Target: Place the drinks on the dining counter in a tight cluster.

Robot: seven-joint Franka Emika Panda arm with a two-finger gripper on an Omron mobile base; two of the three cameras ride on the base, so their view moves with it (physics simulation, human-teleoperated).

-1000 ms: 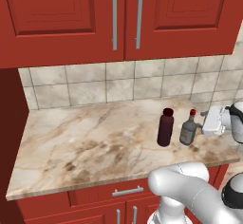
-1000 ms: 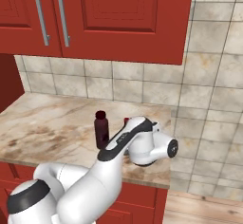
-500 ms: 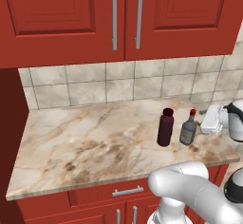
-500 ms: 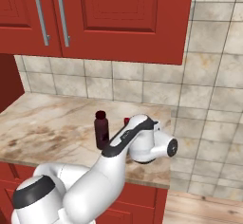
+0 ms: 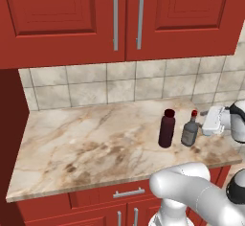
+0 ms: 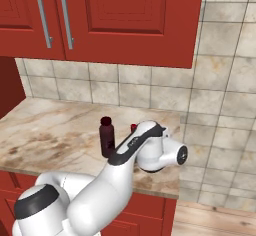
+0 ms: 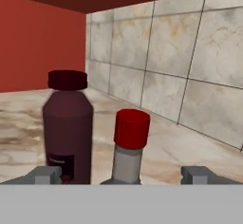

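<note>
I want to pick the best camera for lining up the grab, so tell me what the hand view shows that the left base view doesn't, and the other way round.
Hand view alone: the open gripper seen from behind its fingertips, the grey bottle's red cap centred between them, the maroon bottle off to the left.

Left base view alone: the red upper cabinets, the drawer handle below, and the whole marbled counter with the bottles near its right end.

Both: the maroon bottle and the grey bottle standing upright side by side, apart, before the tiled backsplash.

Red-capped bottle [image 7: 128, 147] beside maroon bottle [image 7: 68, 123]
</note>
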